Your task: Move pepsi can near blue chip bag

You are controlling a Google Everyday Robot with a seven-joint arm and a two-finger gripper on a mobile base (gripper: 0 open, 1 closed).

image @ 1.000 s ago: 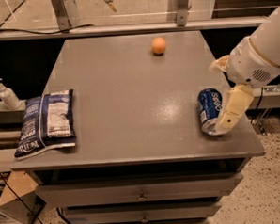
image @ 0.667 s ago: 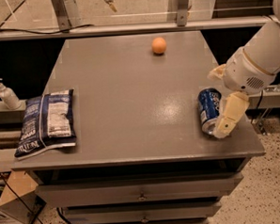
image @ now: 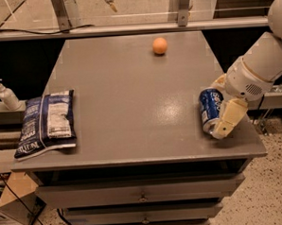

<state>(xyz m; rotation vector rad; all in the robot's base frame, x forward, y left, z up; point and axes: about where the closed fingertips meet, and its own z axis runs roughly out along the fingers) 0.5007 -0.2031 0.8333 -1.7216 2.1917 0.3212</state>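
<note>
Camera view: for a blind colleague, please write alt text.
A cream gripper sits at a small blue metal pepsi can lying near the grey table's right edge. A flat navy-blue chip bag lies at its left edge, a small orange ball near the back.

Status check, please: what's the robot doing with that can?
Gripper at table right edge, against pepsi can. Can on its side, blue chip bag far left. Orange ball at back, off the path.

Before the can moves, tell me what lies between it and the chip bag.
Nothing visible. Bare table separates the can, at the gripper on the right edge, from the bag on the left. The ball sits far back, off that path.
</note>
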